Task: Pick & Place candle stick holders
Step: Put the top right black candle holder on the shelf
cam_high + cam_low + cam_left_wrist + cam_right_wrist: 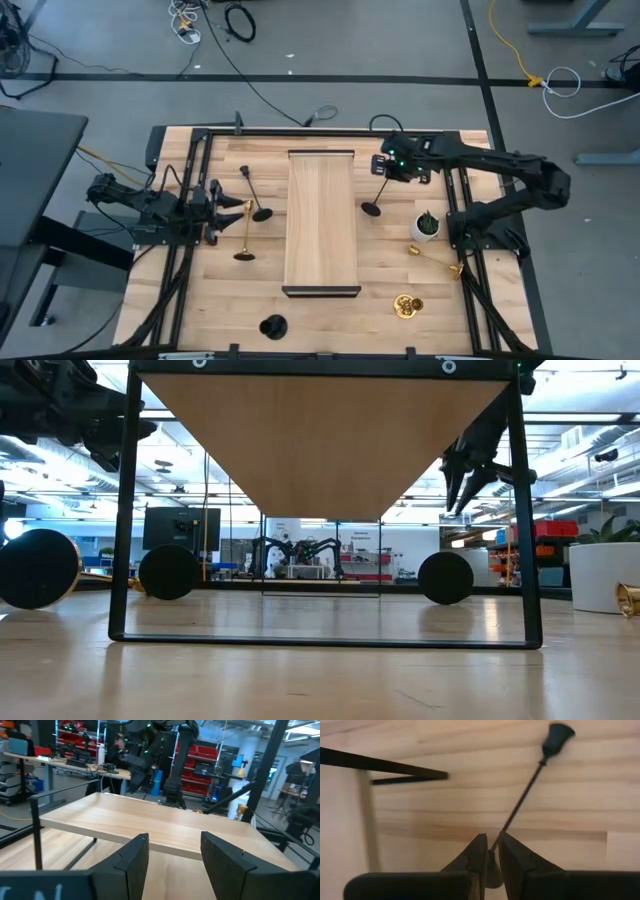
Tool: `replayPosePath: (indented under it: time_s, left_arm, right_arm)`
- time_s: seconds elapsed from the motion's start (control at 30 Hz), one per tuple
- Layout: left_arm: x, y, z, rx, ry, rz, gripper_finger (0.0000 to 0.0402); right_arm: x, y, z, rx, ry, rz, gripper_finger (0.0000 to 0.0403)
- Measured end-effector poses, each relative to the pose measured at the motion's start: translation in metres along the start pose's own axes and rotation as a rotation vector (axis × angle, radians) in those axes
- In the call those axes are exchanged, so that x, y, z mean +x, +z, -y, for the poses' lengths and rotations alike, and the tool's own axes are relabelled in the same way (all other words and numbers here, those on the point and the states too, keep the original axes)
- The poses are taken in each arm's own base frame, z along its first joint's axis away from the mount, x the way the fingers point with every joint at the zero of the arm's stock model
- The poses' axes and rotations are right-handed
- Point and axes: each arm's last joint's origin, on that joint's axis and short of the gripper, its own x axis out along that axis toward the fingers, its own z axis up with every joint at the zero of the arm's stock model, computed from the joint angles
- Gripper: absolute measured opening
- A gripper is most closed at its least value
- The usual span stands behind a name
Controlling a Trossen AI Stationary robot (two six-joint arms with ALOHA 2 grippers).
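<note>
A: What is the right hand (490,851) doing?
B: It is hovering empty above a black holder (375,199), just right of the wooden riser (321,220); the holder is lying below the fingers (516,855) on the surface (330,325).
A: And the left hand (172,855)?
B: It is sitting with fingers spread, holding nothing, facing the riser; a gold holder (246,232) and another black holder (253,195) are lying just before it.
</note>
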Motion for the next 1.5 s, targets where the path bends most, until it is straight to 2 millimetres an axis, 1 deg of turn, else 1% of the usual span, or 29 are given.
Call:
replayPosePath:
  time_s: [0.3,0.4,0.57,0.8,0.97,1.27,1.4,1.5]
  left_arm:
    - [0.0,0.0,0.002,0.0,-0.064,-0.011,0.0181]
    - [0.0,0.0,0.002,0.0,-0.065,-0.011,0.0181]
    - [0.0,0.0,0.002,0.0,-0.065,-0.012,0.0181]
    - [0.0,0.0,0.002,0.001,-0.064,-0.012,0.0181]
    - [0.0,0.0,0.002,0.0,-0.064,-0.012,0.0181]
    - [0.0,0.0,0.002,0.0,-0.065,-0.012,0.0181]
    - [0.0,0.0,0.002,0.0,-0.065,-0.012,0.0181]
    - [0.0,0.0,0.002,0.0,-0.065,-0.012,0.0181]
  right_arm:
    - [0.04,0.003,-0.004,0.037,-0.146,-0.046,0.0047]
    - [0.049,0.005,-0.004,0.06,-0.178,-0.055,0.0047]
    - [0.064,0.006,-0.004,0.049,-0.226,-0.077,0.0047]
    - [0.084,0.006,-0.008,0.069,-0.241,-0.092,0.0047]
    - [0.09,0.006,-0.009,0.075,-0.233,-0.105,0.0047]
    - [0.09,0.005,-0.008,0.08,-0.25,-0.113,0.0066]
    - [0.092,0.004,-0.005,0.091,-0.262,-0.114,0.0081]
    - [0.095,0.002,-0.003,0.088,-0.257,-0.114,0.0102]
